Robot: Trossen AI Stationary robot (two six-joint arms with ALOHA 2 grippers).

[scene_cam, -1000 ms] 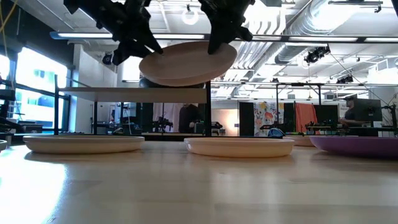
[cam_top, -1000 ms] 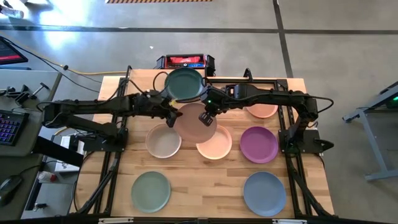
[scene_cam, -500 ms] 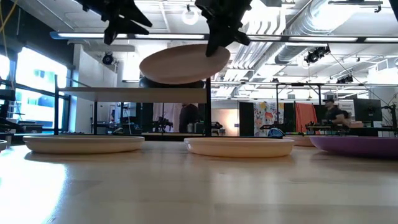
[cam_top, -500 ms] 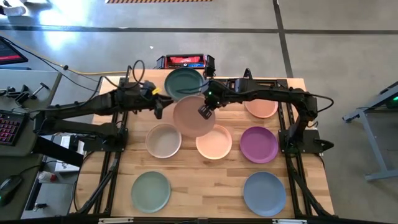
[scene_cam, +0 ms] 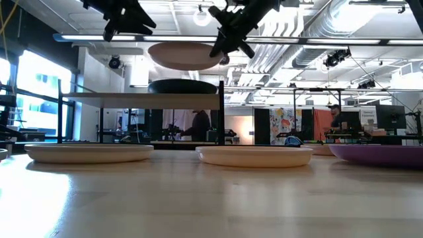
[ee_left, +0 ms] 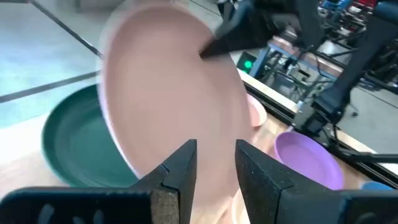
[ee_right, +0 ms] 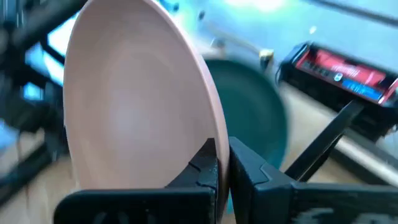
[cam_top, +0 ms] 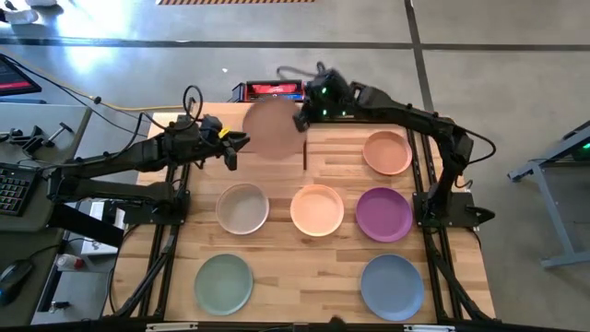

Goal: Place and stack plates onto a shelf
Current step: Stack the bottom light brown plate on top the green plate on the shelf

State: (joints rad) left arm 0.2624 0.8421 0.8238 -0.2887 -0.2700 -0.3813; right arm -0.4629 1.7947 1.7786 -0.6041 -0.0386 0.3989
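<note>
My right gripper (cam_top: pixel 300 120) is shut on a pink plate (cam_top: pixel 272 127), which hangs over the far side of the table. In the low view the pink plate (scene_cam: pixel 187 55) floats just above a teal plate (scene_cam: pixel 183 86) that rests on the shelf (scene_cam: pixel 142 97). My left gripper (cam_top: pixel 232 148) stands open to the left of the pink plate, apart from it. Its wrist view shows nothing between the fingers (ee_left: pixel 183 168), with the pink plate (ee_left: pixel 168 93) and the teal plate (ee_left: pixel 74 143) beyond them. My right gripper pinches the pink plate's rim (ee_right: pixel 214 146) on the side toward the table's right, one finger on each face. The fingers slant down at it from the right. The plate hangs clear, close to level, above the teal plate.
On the tabletop lie a beige plate (cam_top: pixel 242 207), a peach plate (cam_top: pixel 317 209), a purple plate (cam_top: pixel 383 214), a sage green plate (cam_top: pixel 223 283), a blue plate (cam_top: pixel 392 286) and a peach bowl (cam_top: pixel 387 152). A red and black device (cam_top: pixel 274 90) sits past the far edge.
My right gripper has carried the pink plate up and toward the far edge, from over the table's middle to over the teal plate on the shelf. The plate has gone from tilted to nearly level. My left gripper has come off the plate's left rim and drawn back left and up.
</note>
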